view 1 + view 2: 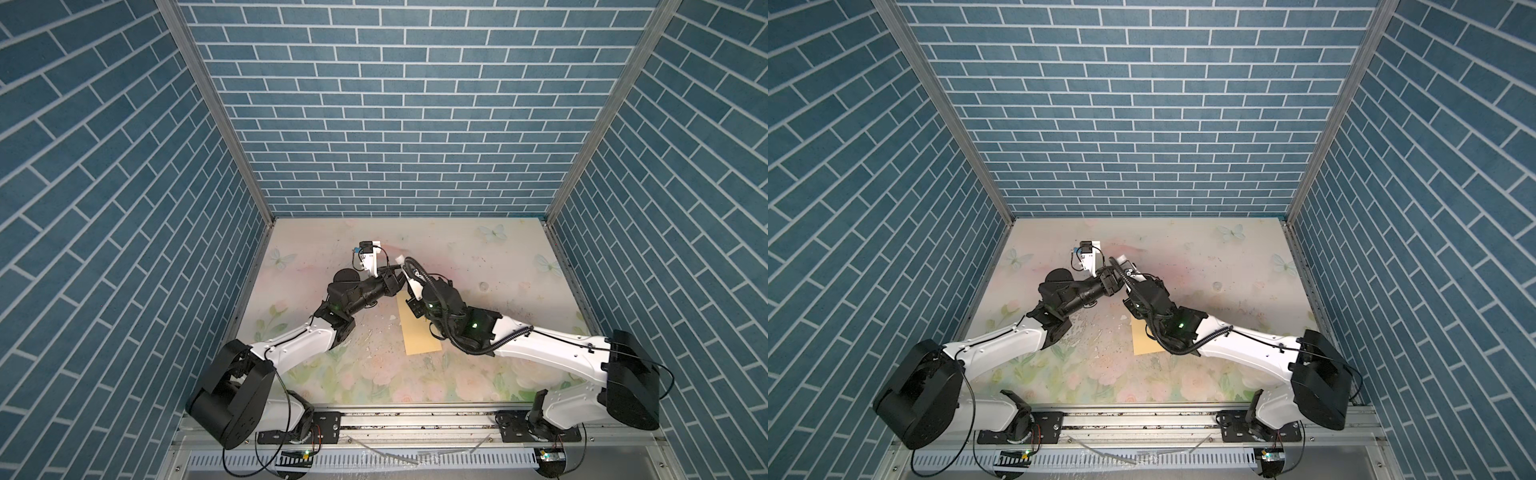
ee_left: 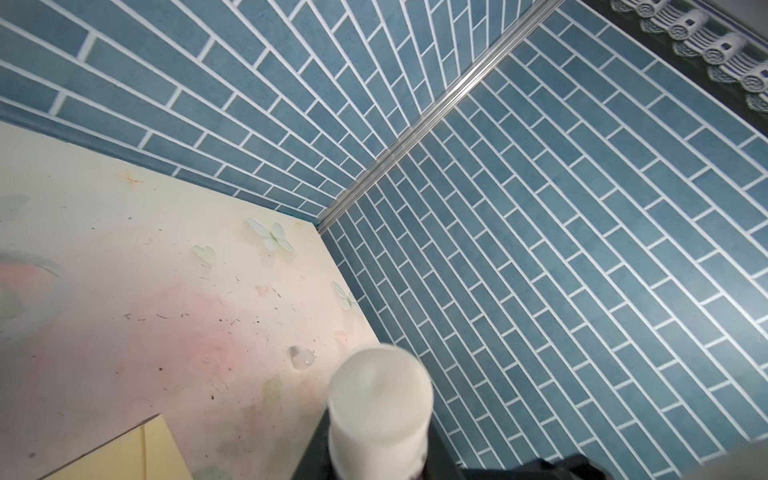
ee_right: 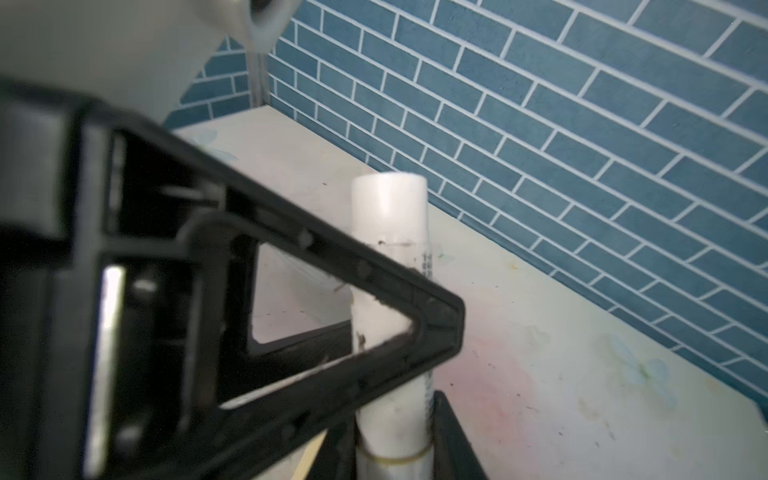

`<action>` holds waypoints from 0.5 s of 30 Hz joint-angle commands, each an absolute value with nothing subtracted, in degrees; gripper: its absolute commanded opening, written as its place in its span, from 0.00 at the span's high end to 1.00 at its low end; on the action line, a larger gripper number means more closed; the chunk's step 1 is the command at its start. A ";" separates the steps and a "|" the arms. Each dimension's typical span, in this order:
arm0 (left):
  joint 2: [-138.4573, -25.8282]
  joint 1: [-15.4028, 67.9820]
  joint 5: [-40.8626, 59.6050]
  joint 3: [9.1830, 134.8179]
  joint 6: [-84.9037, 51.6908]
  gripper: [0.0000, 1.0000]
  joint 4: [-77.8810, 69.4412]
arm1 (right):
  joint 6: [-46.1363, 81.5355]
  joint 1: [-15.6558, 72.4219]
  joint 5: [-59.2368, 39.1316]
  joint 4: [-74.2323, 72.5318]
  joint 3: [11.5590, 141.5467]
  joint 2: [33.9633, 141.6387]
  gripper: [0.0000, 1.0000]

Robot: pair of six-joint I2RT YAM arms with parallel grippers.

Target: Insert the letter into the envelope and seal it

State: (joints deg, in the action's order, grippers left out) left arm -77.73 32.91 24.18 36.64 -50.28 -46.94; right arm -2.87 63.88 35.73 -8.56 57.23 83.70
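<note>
Envelope lies flat on table, centre-front, long axis running near to far. Its far end is hidden beneath right arm. Beyond it, left gripper and right gripper both clamp one white tube; print blurred.

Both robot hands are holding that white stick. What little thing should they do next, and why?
Probably pull gently apart along the white round tube, perhaps to open it. The left gripper and right gripper both clamp it above the table, and the plain yellow paper envelope lies flat beneath them.
</note>
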 commanded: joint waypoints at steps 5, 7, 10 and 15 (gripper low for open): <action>-77.03 34.63 29.36 36.66 -50.53 1.00 -50.32 | -9.29 64.03 45.42 -8.07 60.10 87.10 1.00; -76.88 34.63 29.37 36.56 -50.39 1.00 -50.52 | -6.33 63.04 39.70 -7.77 58.56 84.61 0.93; -76.41 34.58 29.44 36.21 -49.77 1.00 -50.16 | -0.55 59.85 25.93 -7.03 55.28 79.12 0.72; -74.89 34.57 29.79 37.58 -46.04 1.00 -44.83 | 10.26 51.82 1.71 -11.75 47.66 70.26 0.44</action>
State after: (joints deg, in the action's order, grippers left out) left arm -76.90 34.26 26.63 36.73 -49.06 -47.27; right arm 1.74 55.90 16.05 -8.25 51.42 74.48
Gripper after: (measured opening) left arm 0.277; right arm 0.534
